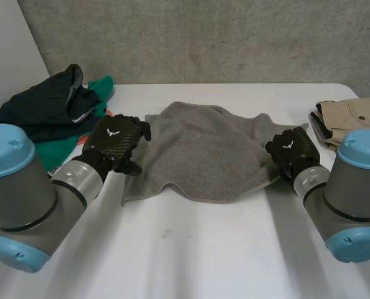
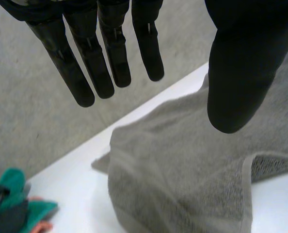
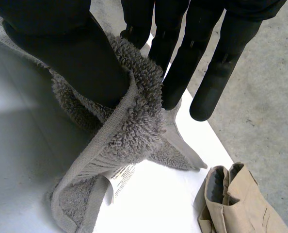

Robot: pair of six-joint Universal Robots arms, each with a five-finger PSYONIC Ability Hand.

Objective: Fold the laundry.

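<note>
A grey towel (image 1: 203, 156) lies rumpled across the middle of the white table (image 1: 191, 249). My left hand (image 1: 116, 142) hovers at the towel's left edge, and in the left wrist view its fingers (image 2: 105, 58) hang straight and apart from the thumb, above the towel (image 2: 183, 165), holding nothing. My right hand (image 1: 291, 149) is at the towel's right edge. In the right wrist view its thumb (image 3: 81, 58) and fingers pinch a bunched fold of the towel (image 3: 134, 131) by its hem, lifted off the table. A white care label (image 3: 120, 178) hangs below the fold.
A heap of dark and green clothes (image 1: 48, 106) sits at the table's left rear, close to my left arm; its green part (image 2: 13, 194) lies beyond the towel's corner. Folded tan clothing (image 1: 353, 118) lies at the right edge, near my right hand (image 3: 236, 204).
</note>
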